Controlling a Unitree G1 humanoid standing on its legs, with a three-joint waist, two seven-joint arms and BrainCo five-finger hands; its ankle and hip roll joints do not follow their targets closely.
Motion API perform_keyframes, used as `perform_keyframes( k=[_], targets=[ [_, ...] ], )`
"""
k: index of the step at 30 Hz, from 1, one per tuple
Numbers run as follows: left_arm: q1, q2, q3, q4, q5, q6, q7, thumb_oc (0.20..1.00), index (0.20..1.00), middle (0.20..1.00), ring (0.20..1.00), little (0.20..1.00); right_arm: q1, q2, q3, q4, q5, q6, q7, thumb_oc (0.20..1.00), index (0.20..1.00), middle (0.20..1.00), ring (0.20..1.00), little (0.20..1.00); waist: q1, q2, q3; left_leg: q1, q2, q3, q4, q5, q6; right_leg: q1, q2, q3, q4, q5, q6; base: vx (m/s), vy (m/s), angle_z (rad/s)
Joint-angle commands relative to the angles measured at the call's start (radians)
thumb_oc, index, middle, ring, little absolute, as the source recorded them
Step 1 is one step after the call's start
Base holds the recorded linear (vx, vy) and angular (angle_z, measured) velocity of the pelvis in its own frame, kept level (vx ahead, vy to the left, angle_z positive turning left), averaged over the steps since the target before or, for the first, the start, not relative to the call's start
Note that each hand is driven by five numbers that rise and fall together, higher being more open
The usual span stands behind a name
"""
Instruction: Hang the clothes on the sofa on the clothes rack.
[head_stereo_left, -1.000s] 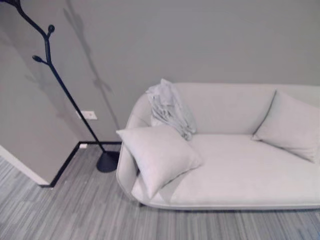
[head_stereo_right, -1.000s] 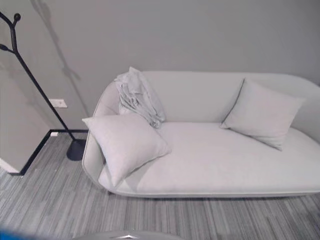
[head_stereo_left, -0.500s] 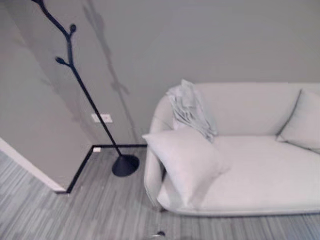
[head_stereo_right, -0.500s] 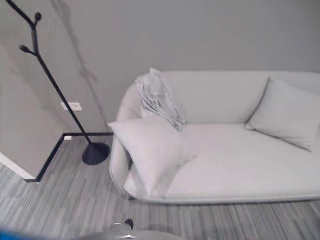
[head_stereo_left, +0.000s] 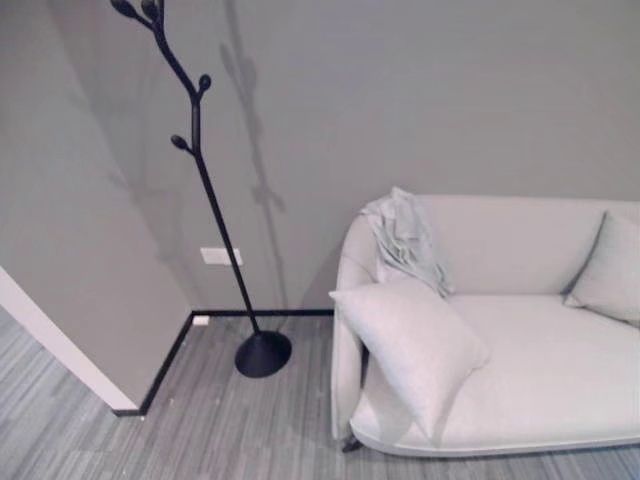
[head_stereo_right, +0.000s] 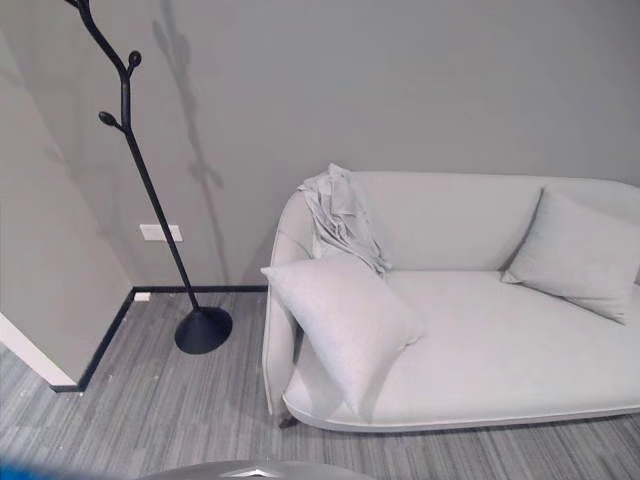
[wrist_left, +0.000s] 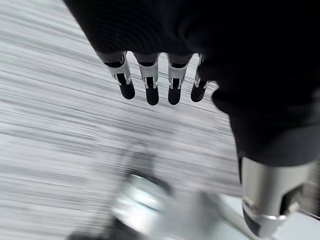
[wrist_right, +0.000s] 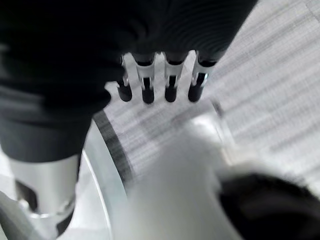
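Observation:
A crumpled light grey garment (head_stereo_right: 343, 217) hangs over the backrest at the left end of a pale sofa (head_stereo_right: 480, 345). A black branch-shaped clothes rack (head_stereo_right: 150, 185) stands on the floor left of the sofa, its round base (head_stereo_right: 203, 329) by the wall. Its hooks are bare. My left hand (wrist_left: 150, 80) hangs over the striped floor with relaxed fingers and holds nothing. My right hand (wrist_right: 160, 82) is likewise open and holds nothing, away from the sofa.
Two pale cushions lie on the sofa, one (head_stereo_right: 343, 320) at the left end below the garment, one (head_stereo_right: 580, 255) at the right. A wall corner (head_stereo_right: 45, 290) juts out at the left. Grey striped floor (head_stereo_right: 160, 410) lies before the sofa and rack.
The camera has turned left and up: sofa and rack have shifted right in the picture, and more of the rack's top and the left wall shows. The garment lies as before.

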Motion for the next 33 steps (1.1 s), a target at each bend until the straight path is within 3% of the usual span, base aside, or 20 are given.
perform_keyframes(
  k=[1, 6, 9, 11, 12, 16, 18, 20, 21, 22, 25, 27, 28, 29, 30, 31, 32, 33],
  targets=[
    [-0.104, -0.047, -0.027, 0.015, 0.072, -0.016, -0.013, 1.0, 1.0, 1.0, 1.0, 1.0, -0.01, -0.011, -0.001, -0.004, 0.02, -0.019, -0.004, 1.0, 1.0, 1.0, 1.0, 1.0, -0.016, -0.021, 0.042, 0.074, -0.036, -0.094, -0.065, 0.043, -0.035, 0.056, 0.026, 0.006, -0.217, 0.137, 0.021, 0.01, 0.099, 0.51],
    [-0.111, -0.091, -0.115, 0.026, 0.178, 0.0, -0.047, 1.0, 1.0, 1.0, 1.0, 1.0, -0.011, -0.007, 0.01, -0.024, 0.012, -0.018, 0.003, 1.0, 1.0, 1.0, 1.0, 1.0, -0.072, -0.003, 0.032, 0.11, -0.037, -0.088, -0.097, 0.045, -0.045, 0.065, 0.038, 0.01, -0.256, 0.169, 0.017, 0.06, 0.033, 0.4],
    [-0.119, -0.084, -0.106, -0.002, 0.156, -0.004, -0.045, 1.0, 1.0, 1.0, 1.0, 1.0, -0.022, 0.005, 0.015, -0.028, 0.007, -0.017, 0.004, 1.0, 1.0, 1.0, 1.0, 1.0, -0.079, -0.004, 0.028, 0.118, -0.035, -0.083, -0.09, 0.026, -0.05, 0.07, 0.03, 0.013, -0.274, 0.186, 0.021, 0.06, 0.005, 0.01],
    [-0.131, -0.08, -0.106, -0.015, 0.138, -0.003, -0.046, 1.0, 1.0, 1.0, 1.0, 1.0, -0.029, 0.002, 0.02, -0.039, 0.001, -0.018, 0.003, 1.0, 1.0, 1.0, 1.0, 1.0, -0.084, -0.002, 0.039, 0.093, -0.042, -0.074, -0.024, 0.004, -0.051, 0.07, 0.022, 0.015, -0.278, 0.194, 0.024, -0.01, 0.044, -0.05],
    [-0.143, -0.085, -0.124, -0.02, 0.141, -0.007, -0.043, 1.0, 1.0, 1.0, 1.0, 1.0, -0.042, -0.008, 0.033, -0.049, -0.001, -0.021, 0.004, 1.0, 1.0, 1.0, 1.0, 1.0, -0.089, -0.001, 0.064, 0.012, -0.057, -0.053, 0.101, -0.019, -0.074, 0.074, 0.013, 0.029, -0.277, 0.189, 0.019, -0.05, 0.055, 0.1],
    [-0.148, -0.09, -0.126, -0.014, 0.134, -0.007, -0.036, 1.0, 1.0, 1.0, 1.0, 1.0, -0.055, -0.019, 0.039, -0.05, 0.005, -0.017, 0.002, 1.0, 1.0, 1.0, 1.0, 1.0, -0.087, 0.005, 0.077, -0.054, -0.04, 0.002, 0.209, -0.011, -0.089, 0.086, 0.011, 0.045, -0.285, 0.184, 0.014, -0.01, 0.101, 0.06],
    [-0.148, -0.084, -0.1, -0.018, 0.093, -0.006, -0.026, 1.0, 1.0, 1.0, 1.0, 1.0, -0.061, -0.021, 0.045, -0.036, 0.003, -0.015, 0.004, 1.0, 1.0, 1.0, 1.0, 1.0, -0.079, 0.004, 0.071, -0.056, 0.004, 0.02, 0.166, -0.012, -0.066, 0.081, -0.001, 0.042, -0.288, 0.175, 0.018, 0.09, 0.13, 0.1],
    [-0.149, -0.078, -0.075, -0.017, 0.059, -0.007, -0.017, 1.0, 1.0, 1.0, 1.0, 1.0, -0.059, -0.024, 0.035, -0.033, 0.006, -0.014, -0.001, 1.0, 1.0, 1.0, 1.0, 1.0, -0.066, 0.004, 0.065, -0.05, 0.059, 0.003, 0.065, 0.028, -0.054, 0.08, -0.008, 0.034, -0.288, 0.158, 0.023, 0.13, 0.201, 0.38],
    [-0.146, -0.078, -0.072, -0.013, 0.052, -0.007, -0.013, 1.0, 1.0, 1.0, 1.0, 1.0, -0.057, -0.028, 0.025, -0.033, 0.006, -0.015, -0.007, 1.0, 1.0, 1.0, 1.0, 1.0, -0.062, 0.005, 0.062, -0.058, 0.086, -0.015, -0.001, 0.05, -0.057, 0.078, -0.014, 0.029, -0.288, 0.144, 0.024, 0.2, 0.326, 0.51],
    [-0.142, -0.078, -0.064, -0.01, 0.042, -0.007, -0.007, 1.0, 1.0, 1.0, 1.0, 1.0, -0.055, -0.033, 0.013, -0.033, 0.004, -0.022, -0.019, 1.0, 1.0, 1.0, 1.0, 1.0, -0.056, 0.011, 0.061, -0.1, 0.131, -0.046, -0.097, 0.086, -0.085, 0.08, -0.028, 0.027, -0.288, 0.113, 0.023, 0.16, 0.25, 0.28],
    [-0.14, -0.077, -0.06, -0.014, 0.032, -0.009, -0.004, 1.0, 1.0, 1.0, 1.0, 1.0, -0.058, -0.036, 0.009, -0.038, 0.003, -0.025, -0.024, 1.0, 1.0, 1.0, 1.0, 1.0, -0.057, 0.01, 0.064, -0.156, 0.148, -0.056, -0.097, 0.085, -0.103, 0.085, -0.041, 0.025, -0.288, 0.1, 0.023, 0.13, 0.241, 0.34],
    [-0.136, -0.076, -0.047, -0.018, 0.016, -0.013, -0.001, 1.0, 1.0, 1.0, 1.0, 1.0, -0.055, -0.039, -0.003, -0.042, -0.007, -0.027, -0.031, 1.0, 1.0, 1.0, 1.0, 1.0, -0.048, 0.009, 0.066, -0.247, 0.195, -0.079, -0.097, 0.085, -0.138, 0.122, -0.076, 0.052, -0.284, 0.067, 0.029, 0.29, 0.532, 1.02],
    [-0.129, -0.079, -0.038, -0.019, 0.017, -0.014, -0.001, 1.0, 1.0, 1.0, 1.0, 1.0, -0.047, -0.04, -0.008, -0.038, -0.022, -0.023, -0.031, 1.0, 1.0, 1.0, 1.0, 1.0, -0.046, 0.02, 0.055, -0.252, 0.234, -0.073, -0.097, 0.101, -0.157, 0.153, -0.109, 0.073, -0.28, 0.036, 0.047, 0.26, 0.478, 0.96],
    [-0.128, -0.079, -0.038, -0.019, 0.017, -0.014, -0.001, 1.0, 1.0, 1.0, 1.0, 1.0, -0.047, -0.04, -0.008, -0.039, -0.022, -0.023, -0.031, 1.0, 1.0, 1.0, 1.0, 1.0, -0.044, 0.018, 0.057, -0.249, 0.234, -0.07, -0.097, 0.1, -0.157, 0.155, -0.111, 0.075, -0.28, 0.036, 0.047, 0.38, 0.784, 0.22],
    [-0.125, -0.086, -0.057, -0.015, 0.061, -0.016, 0.0, 1.0, 1.0, 1.0, 1.0, 1.0, -0.036, -0.036, -0.011, -0.035, -0.049, -0.019, -0.023, 1.0, 1.0, 1.0, 1.0, 1.0, -0.05, 0.031, 0.039, -0.194, 0.266, -0.037, -0.097, 0.106, -0.159, 0.185, -0.16, 0.096, -0.264, 0.024, 0.077, 0.19, 0.438, -0.34],
    [-0.125, -0.086, -0.057, -0.015, 0.061, -0.016, 0.0, 1.0, 1.0, 1.0, 1.0, 1.0, -0.036, -0.036, -0.011, -0.035, -0.049, -0.019, -0.023, 1.0, 1.0, 1.0, 1.0, 1.0, -0.049, 0.032, 0.038, -0.195, 0.267, -0.037, -0.097, 0.107, -0.159, 0.183, -0.159, 0.097, -0.264, 0.025, 0.077, 0.29, 0.862, -0.85],
    [-0.132, -0.085, -0.076, -0.019, 0.092, -0.01, -0.005, 1.0, 1.0, 1.0, 1.0, 1.0, -0.031, -0.032, -0.015, -0.031, -0.071, -0.008, -0.017, 1.0, 1.0, 1.0, 1.0, 1.0, -0.056, 0.033, 0.019, -0.152, 0.257, 0.012, -0.097, 0.118, -0.158, 0.187, -0.216, 0.083, -0.271, 0.056, 0.105, 0.1, 0.426, -1.1],
    [-0.132, -0.084, -0.076, -0.019, 0.092, -0.01, -0.005, 1.0, 1.0, 1.0, 1.0, 1.0, -0.031, -0.032, -0.015, -0.031, -0.071, -0.008, -0.016, 1.0, 1.0, 1.0, 1.0, 1.0, -0.055, 0.029, 0.022, -0.147, 0.253, 0.015, -0.097, 0.117, -0.157, 0.193, -0.221, 0.083, -0.274, 0.056, 0.106, 0.17, 0.831, -1.36]
  ],
)
